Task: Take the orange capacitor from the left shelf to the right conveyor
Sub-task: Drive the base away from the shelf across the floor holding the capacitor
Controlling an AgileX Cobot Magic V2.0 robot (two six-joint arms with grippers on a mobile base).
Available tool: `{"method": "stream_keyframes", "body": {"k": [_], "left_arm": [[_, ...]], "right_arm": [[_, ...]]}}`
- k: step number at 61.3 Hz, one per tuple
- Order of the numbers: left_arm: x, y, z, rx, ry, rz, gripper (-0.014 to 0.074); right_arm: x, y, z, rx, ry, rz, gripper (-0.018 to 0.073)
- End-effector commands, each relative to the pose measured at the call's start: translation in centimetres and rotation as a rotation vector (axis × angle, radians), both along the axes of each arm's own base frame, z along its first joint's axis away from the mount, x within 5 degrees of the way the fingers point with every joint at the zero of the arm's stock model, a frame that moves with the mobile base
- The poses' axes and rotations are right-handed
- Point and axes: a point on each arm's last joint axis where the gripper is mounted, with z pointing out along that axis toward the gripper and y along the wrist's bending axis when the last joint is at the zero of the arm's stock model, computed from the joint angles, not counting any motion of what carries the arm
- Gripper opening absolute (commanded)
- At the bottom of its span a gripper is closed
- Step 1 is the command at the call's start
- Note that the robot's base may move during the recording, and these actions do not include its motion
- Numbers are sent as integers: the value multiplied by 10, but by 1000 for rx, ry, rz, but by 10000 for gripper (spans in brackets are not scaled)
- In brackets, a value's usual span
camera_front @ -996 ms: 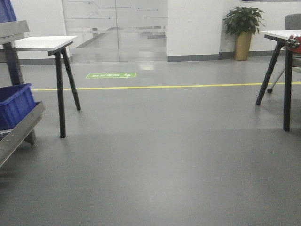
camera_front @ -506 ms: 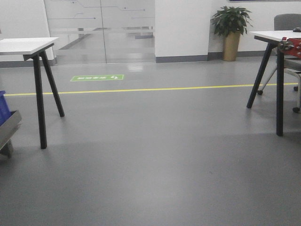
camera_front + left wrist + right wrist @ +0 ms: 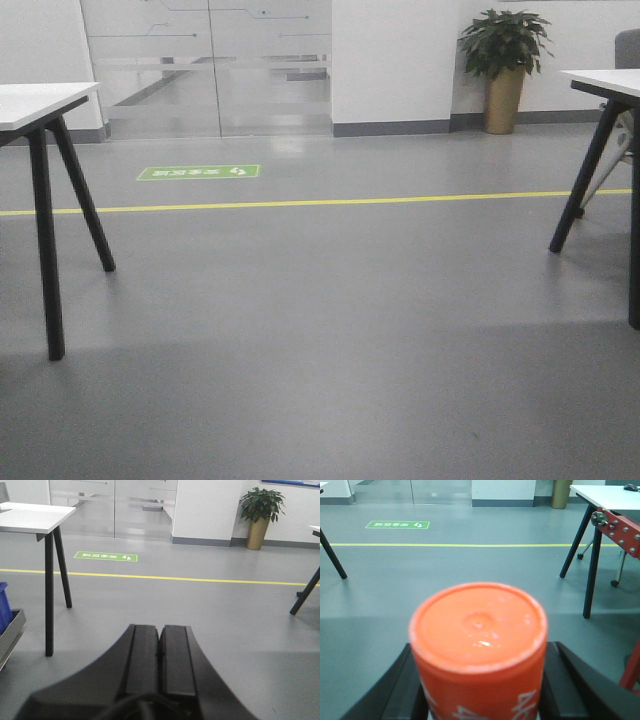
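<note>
The bottom edge is cutting off the orange capacitor (image 3: 479, 645) and its white print, so I am not reading it. The cylinder is hiding most of the fingers (image 3: 400, 692) of my right gripper (image 3: 482, 685). The left edge is cropping the blue bin (image 3: 4, 605) and the left shelf (image 3: 11, 635). Lettering on the green floor sign (image 3: 198, 172) is showing too small to read.

I see the capacitor (image 3: 479, 640) between the fingers of my right gripper (image 3: 481, 685); a table (image 3: 605, 495) stands ahead to its right, a floor sticker (image 3: 397, 524) ahead-left.
</note>
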Motion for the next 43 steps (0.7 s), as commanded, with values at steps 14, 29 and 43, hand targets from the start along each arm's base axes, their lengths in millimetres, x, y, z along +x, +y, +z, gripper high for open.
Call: {"method": "stream_keyframes", "body": {"k": [14,29,43], "left_arm": [[-2,0,12,-13,-115,0,-105],[-2,0,12,-13,-115,0,-105],[-2,0,12,-13,-115,0,-105]], "right_arm": [[-3,0,15,-16,-110,-2,73],[-3,0,15,-16,-110,-2,73],[-2,0,15,-17,-105,-2,73]]}}
